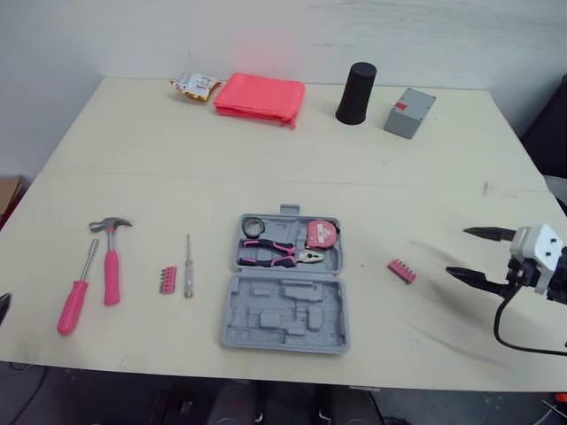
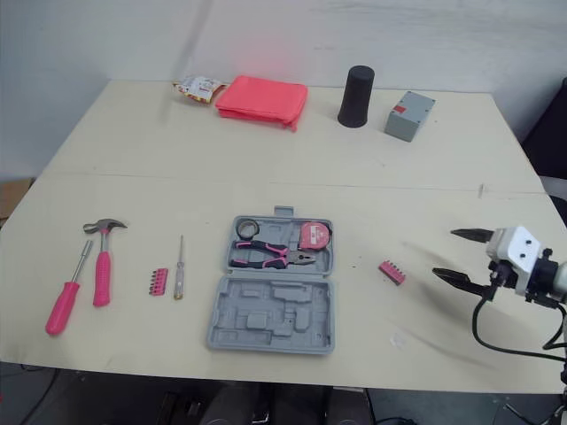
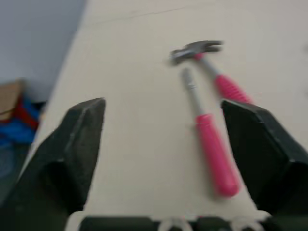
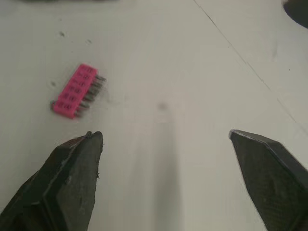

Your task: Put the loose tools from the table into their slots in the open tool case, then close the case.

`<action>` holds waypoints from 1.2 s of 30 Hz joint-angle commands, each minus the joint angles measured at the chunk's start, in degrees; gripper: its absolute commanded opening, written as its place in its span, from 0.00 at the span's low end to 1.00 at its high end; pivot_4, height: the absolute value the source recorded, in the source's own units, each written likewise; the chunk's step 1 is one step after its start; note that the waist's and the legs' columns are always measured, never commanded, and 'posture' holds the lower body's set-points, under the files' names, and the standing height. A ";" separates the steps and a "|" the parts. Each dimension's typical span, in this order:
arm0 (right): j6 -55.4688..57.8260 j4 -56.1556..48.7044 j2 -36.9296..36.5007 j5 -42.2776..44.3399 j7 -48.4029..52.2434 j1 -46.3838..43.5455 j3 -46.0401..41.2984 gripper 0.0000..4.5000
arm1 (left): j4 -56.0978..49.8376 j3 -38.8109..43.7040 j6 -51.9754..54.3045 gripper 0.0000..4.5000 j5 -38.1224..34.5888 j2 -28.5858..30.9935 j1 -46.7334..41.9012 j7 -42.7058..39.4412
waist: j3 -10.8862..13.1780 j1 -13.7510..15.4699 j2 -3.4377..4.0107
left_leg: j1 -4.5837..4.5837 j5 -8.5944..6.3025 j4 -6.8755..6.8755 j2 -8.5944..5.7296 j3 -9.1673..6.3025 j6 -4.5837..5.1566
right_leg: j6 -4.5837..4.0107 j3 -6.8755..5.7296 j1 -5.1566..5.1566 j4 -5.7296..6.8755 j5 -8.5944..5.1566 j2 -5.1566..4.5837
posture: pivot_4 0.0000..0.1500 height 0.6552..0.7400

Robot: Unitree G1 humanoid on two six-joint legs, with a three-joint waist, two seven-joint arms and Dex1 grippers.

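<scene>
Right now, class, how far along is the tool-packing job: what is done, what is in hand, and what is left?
Done: pliers and tape measure sit in the open case. In hand: nothing; the right tool is open near a pink bit holder, and the left tool is open, facing the screwdriver. Left: hammer, screwdriver, slim tester, that pink bit holder and a second bit holder, then closing the case.

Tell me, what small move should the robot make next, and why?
Probably ease the right end effector toward the pink bit holder and lower over it. It is open and empty, and that holder lies loose on the table closest to it, outside the open case.
</scene>
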 commanded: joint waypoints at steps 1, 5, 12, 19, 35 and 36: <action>-5.95 12.69 -3.45 -2.96 -6.86 -2.36 -3.18 1.00 | 12.82 5.48 -7.14 0.99 3.45 4.26 1.39 2.14 | 0.02 -0.12 0.04 | -0.03 -0.02 -0.03 0.00 0.00 -0.05 | 0.00 0.01 -0.07 -0.02 0.00 -0.04 | 1.00 1.00; -7.12 12.99 -0.52 -1.29 -6.25 -5.92 -2.32 1.00 | 9.57 1.65 -6.93 0.99 1.89 4.64 -0.97 2.92 | 0.04 -0.44 0.08 | -0.06 -0.09 -0.10 0.03 0.07 -0.17 | -0.03 0.02 -0.17 -0.07 -0.01 -0.08 | 1.00 1.00; 0.59 -6.47 10.04 8.80 1.55 -6.11 0.38 1.00 | -17.89 -8.85 6.11 0.99 -2.53 -0.73 -1.88 11.19 | 0.04 -0.64 0.08 | -0.08 -0.02 -0.12 0.21 0.12 -0.21 | -0.13 0.09 -0.17 -0.04 0.05 0.07 | 1.00 1.00; 7.78 -23.95 17.64 14.44 5.49 -4.41 6.17 1.00 | -44.85 -22.24 23.49 0.99 -11.60 -4.62 -1.68 25.29 | 0.05 -0.16 0.09 | -0.13 0.06 -0.08 0.19 0.12 0.04 | -0.13 0.06 -0.09 0.06 0.06 0.14 | 1.00 1.00; 11.55 -29.28 19.36 14.69 9.65 -5.14 9.68 1.00 | -49.12 -57.21 38.73 0.99 7.70 -22.35 -17.10 57.14 | 0.03 1.57 0.09 | -0.11 0.18 0.15 0.13 0.08 0.05 | -0.17 0.14 -0.06 0.06 0.09 0.56 | 1.00 1.00; 11.57 -29.47 19.41 14.60 9.52 -5.28 9.77 1.00 | -48.17 -57.74 39.49 0.99 8.12 -23.20 -18.49 57.58 | 0.03 1.57 0.09 | -0.11 0.18 0.14 0.15 0.08 0.05 | -0.17 0.15 -0.05 0.03 0.09 0.61 | 1.00 1.00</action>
